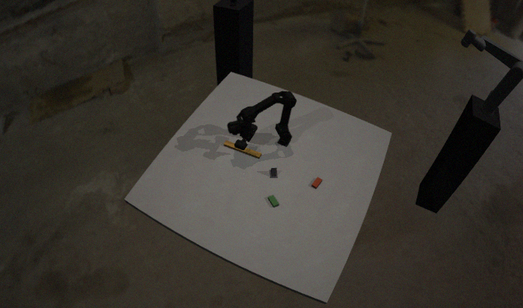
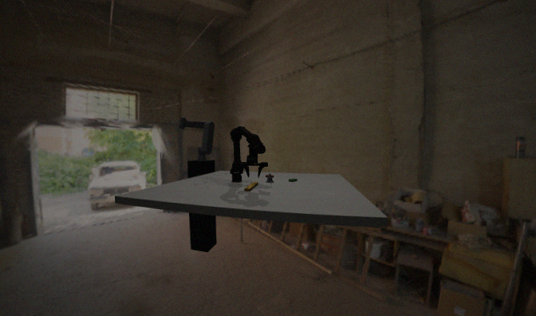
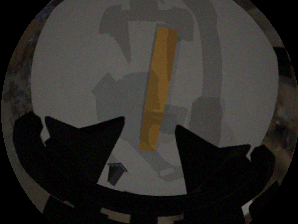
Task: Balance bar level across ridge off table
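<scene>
While the claw (image 3: pixel 148 141) hangs spread and empty, the bar (image 3: pixel 158 90) lies flat on the table directly beneath, running between its fingers. It looks stiff and light; gripping at mid-length should keep it level.

1. All three views are dim and low in contrast; the surroundings sink into brownish dark.
2. In the exterior view the brightest patch is the doorway (image 2: pixel 95 167) at centre left, with a paler window (image 2: pixel 101 104) above it (both slightly washed out).
3. The white table (image 1: pixel 221 218) is the lightest surface in the top view, at frame centre.
4. The arm (image 1: pixel 265 113) casts several overlapping soft grey shadows, spreading to its left and right.
5. The background is blurred, most plainly the clutter at lower right of the exterior view.
6. The wrist view is a fisheye circle, black in the corners, with soft edges.
</scene>
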Available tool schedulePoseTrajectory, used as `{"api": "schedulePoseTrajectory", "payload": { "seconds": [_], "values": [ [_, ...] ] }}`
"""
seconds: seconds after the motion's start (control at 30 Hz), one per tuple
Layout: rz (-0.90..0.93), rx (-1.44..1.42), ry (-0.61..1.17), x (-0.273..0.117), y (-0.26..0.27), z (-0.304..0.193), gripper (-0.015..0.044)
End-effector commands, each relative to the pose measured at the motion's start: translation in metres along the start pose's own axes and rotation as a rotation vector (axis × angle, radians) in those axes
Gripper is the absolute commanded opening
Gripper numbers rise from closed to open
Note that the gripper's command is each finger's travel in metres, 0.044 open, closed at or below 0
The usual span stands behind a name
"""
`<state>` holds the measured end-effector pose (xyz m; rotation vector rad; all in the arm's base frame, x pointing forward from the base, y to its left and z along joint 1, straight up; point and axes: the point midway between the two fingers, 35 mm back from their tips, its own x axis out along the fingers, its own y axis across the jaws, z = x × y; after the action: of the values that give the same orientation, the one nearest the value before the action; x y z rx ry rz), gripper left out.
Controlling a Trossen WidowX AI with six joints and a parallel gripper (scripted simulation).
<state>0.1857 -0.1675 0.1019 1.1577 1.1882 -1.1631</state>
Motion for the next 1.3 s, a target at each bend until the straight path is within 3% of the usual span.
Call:
{"api": "schedulePoseTrajectory", "payload": {
  "seconds": [0.0,1.27],
  "values": [
    [-0.013,0.005,0.019,0.026,-0.003,-0.004,0.0315],
    [-0.013,0.005,0.019,0.056,-0.004,-0.005,0.0315]
  ]
}}
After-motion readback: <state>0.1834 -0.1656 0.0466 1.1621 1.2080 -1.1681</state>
